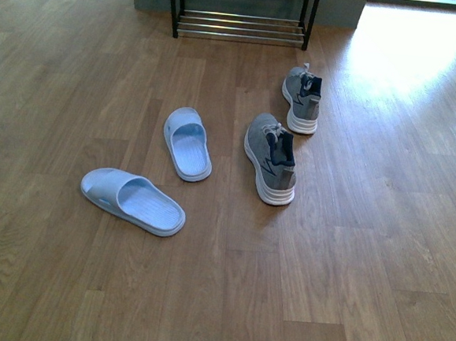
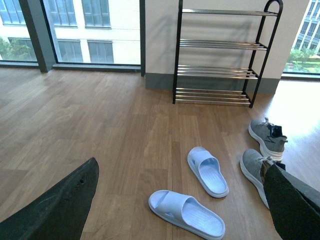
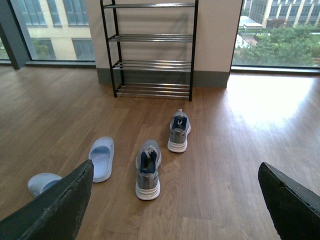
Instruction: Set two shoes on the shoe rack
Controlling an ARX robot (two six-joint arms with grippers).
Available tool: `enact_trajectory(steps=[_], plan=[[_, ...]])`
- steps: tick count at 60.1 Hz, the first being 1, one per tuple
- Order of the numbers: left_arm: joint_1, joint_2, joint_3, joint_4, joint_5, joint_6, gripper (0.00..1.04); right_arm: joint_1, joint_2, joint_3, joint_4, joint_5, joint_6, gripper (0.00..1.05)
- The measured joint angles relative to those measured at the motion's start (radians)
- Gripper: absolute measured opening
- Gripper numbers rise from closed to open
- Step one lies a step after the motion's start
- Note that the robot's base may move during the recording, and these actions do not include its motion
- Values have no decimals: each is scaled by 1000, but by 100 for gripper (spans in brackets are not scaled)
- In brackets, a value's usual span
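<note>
Both grippers hang high over the wood floor [image 1: 376, 293], and I think the job has not started yet. The left gripper [image 2: 180, 166] is spread wide with nothing in it. The right gripper [image 3: 175, 166] is spread wide too and holds nothing. No shoe is touched.

Just below and ahead of the left gripper lies the nearest sandal [image 2: 186, 213], flat on the floor and turned sideways. Just past it is the second sandal [image 2: 208, 171], with its toe pointing away. The shoe closest to the right gripper is the nearer sneaker [image 3: 148, 170], with its heel toward the gripper. Further on stands the farther sneaker [image 3: 178, 131]. Well beyond all the shoes, by the wall, is the shoe rack [image 3: 152, 65]. No shoe sits on it.

The step in hand looks like picking which shoe to grab. Next, one gripper needs to come down over a shoe, close on it, and carry it far forward to a shelf.

I count two blue sandals and two grey sneakers, so four shoes. There is one rack with four shelves of shiny bars.
</note>
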Motion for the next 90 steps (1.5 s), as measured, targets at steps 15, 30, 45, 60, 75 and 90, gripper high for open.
enact_trajectory(steps=[15, 30, 45, 60, 75, 90], plan=[[0, 0, 0, 0, 0, 0, 95, 0, 0, 0, 0, 0, 0, 95], [0, 0, 0, 0, 0, 0, 95, 0, 0, 0, 0, 0, 0, 95], [0, 0, 0, 0, 0, 0, 95, 0, 0, 0, 0, 0, 0, 95], [0, 0, 0, 0, 0, 0, 95, 0, 0, 0, 0, 0, 0, 95], [0, 0, 0, 0, 0, 0, 95, 0, 0, 0, 0, 0, 0, 95], [0, 0, 0, 0, 0, 0, 95, 0, 0, 0, 0, 0, 0, 95]])
